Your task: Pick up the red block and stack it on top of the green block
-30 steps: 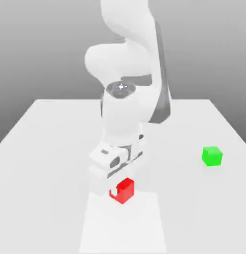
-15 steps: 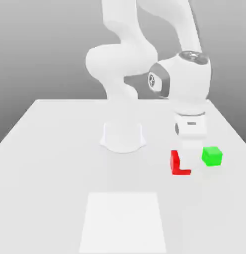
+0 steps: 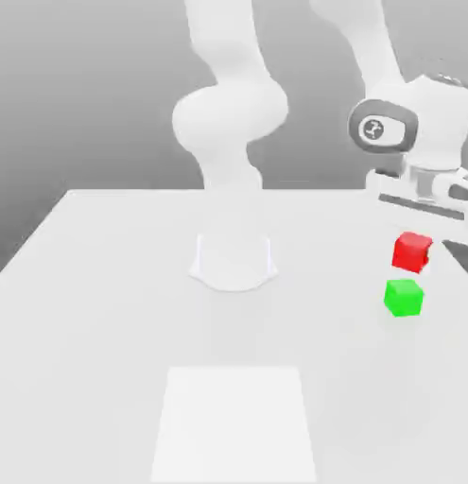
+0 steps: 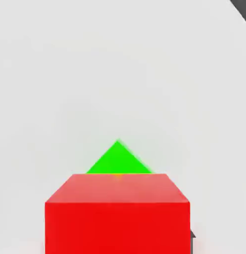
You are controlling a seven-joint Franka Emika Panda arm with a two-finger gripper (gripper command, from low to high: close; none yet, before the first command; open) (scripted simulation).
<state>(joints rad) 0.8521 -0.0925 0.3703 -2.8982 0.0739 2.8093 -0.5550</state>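
I have the red block [image 3: 412,251] clenched in the gripper [image 3: 414,248], carried clear of the table [image 3: 105,284] near its edge on the exterior view's right. The green block [image 3: 404,297] sits on the table close to that same edge, directly beneath the red one in that view, with a gap between them. In the hand view, the green block [image 4: 119,158] shows as a corner poking out past the red block [image 4: 116,213], so their faces look rotated relative to each other. Risks: lowering with this offset could land red on a green edge and tip it off; releasing too high could bounce it; a sideways nudge could push green over the table edge.
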